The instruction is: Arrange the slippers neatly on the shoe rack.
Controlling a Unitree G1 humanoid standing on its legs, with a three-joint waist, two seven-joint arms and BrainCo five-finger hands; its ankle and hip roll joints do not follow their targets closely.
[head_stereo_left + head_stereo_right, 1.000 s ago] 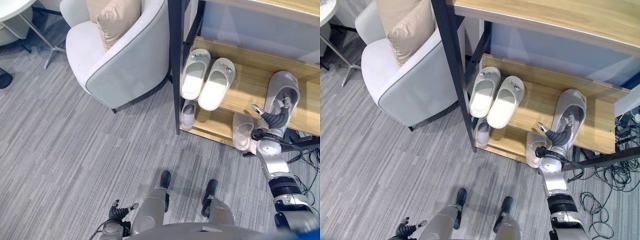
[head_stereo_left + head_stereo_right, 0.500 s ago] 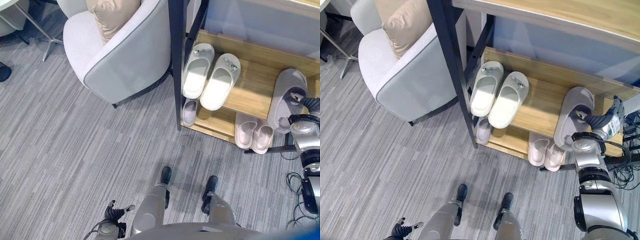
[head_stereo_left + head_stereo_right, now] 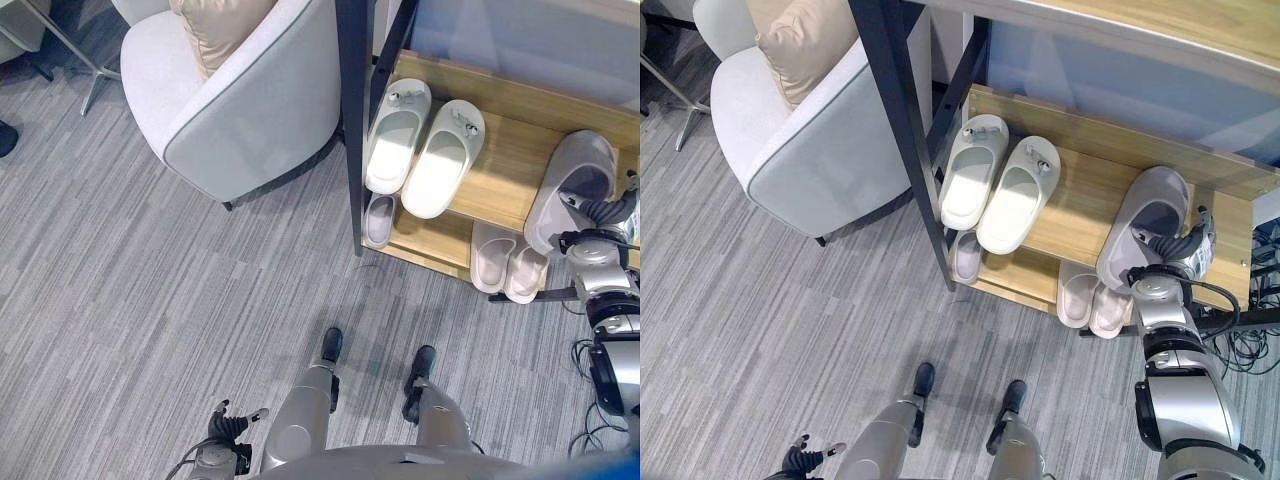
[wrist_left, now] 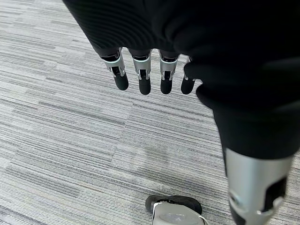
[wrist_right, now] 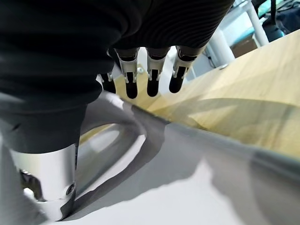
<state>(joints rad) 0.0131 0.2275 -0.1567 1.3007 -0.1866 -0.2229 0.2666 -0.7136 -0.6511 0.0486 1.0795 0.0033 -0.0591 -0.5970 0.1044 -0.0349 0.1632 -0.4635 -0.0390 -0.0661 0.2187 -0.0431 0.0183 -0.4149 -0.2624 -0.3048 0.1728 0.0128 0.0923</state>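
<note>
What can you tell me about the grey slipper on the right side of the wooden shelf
The grey slipper is a closed-toe slide in a smooth, foam-like material with a darker opening. It lies at a slant on the upper wooden shelf, toe toward the back, heel end overhanging the front edge. The right hand is at its opening; its fingers look straight in the right wrist view.

Grey slipper (image 3: 572,190) — on shoe rack (image 3: 500,165) shelf, overhanging
</note>
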